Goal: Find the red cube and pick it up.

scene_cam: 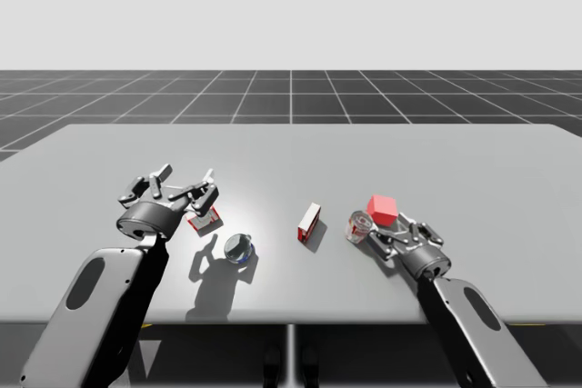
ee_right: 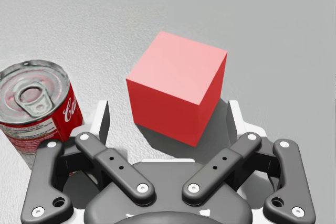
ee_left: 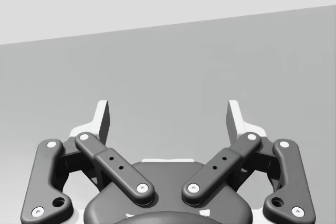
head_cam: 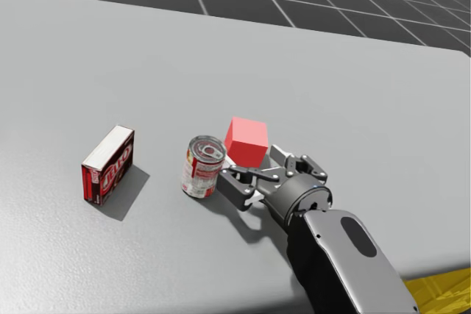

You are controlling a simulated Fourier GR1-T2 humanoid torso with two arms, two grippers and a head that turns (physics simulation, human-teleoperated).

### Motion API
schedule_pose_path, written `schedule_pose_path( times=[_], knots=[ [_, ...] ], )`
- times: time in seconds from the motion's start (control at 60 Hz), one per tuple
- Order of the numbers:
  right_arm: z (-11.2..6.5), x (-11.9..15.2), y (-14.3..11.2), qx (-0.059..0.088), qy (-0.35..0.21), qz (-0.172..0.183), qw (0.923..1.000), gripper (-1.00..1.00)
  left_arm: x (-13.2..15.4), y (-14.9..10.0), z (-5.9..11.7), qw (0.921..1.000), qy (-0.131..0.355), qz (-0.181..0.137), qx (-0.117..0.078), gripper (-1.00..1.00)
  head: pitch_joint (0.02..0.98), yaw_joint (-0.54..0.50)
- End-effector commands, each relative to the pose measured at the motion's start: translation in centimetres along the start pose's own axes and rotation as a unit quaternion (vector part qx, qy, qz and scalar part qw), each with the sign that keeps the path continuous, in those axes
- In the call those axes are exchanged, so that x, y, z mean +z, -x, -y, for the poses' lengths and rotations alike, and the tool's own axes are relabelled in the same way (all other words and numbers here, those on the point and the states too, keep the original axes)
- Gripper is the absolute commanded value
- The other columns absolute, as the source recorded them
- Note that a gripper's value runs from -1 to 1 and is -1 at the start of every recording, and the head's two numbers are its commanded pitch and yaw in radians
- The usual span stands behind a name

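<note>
The red cube (scene_cam: 381,209) rests on the grey table (scene_cam: 291,152) at the right, with a red-labelled can (scene_cam: 360,225) standing close on its left. My right gripper (scene_cam: 393,230) is open just on the near side of the cube. In the right wrist view the cube (ee_right: 178,85) sits between the spread fingers of that gripper (ee_right: 168,116), a gap showing on each side, and the can (ee_right: 34,106) stands just outside one finger. The head view shows the cube (head_cam: 246,141), the can (head_cam: 202,167) and the gripper (head_cam: 254,165) together. My left gripper (scene_cam: 186,184) hovers open at the left, with bare table ahead of it (ee_left: 168,116).
A red and white box (scene_cam: 309,222) stands mid-table, seen also in the head view as the box (head_cam: 108,163). A second small red box (scene_cam: 205,218) lies under my left hand, and a bluish can (scene_cam: 239,248) lies on its side near it. The table's front edge (scene_cam: 291,323) is close.
</note>
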Motion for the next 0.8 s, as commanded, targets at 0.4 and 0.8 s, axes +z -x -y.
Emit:
schedule_pose_path(
  times=[0.4,0.8],
  knots=[
    [-1.3,-3.4,-1.2,-0.036,0.078,-0.053,0.9949,-1.00,0.0,-0.1,0.0,1.0000,0.001,0.001,0.000,-1.00,0.768,-0.38],
    [0.0,-2.7,0.2,-0.028,0.119,-0.065,0.9904,1.00,0.0,0.0,0.1,1.0000,0.003,0.000,-0.003,-1.00,0.669,-0.40]
  ],
)
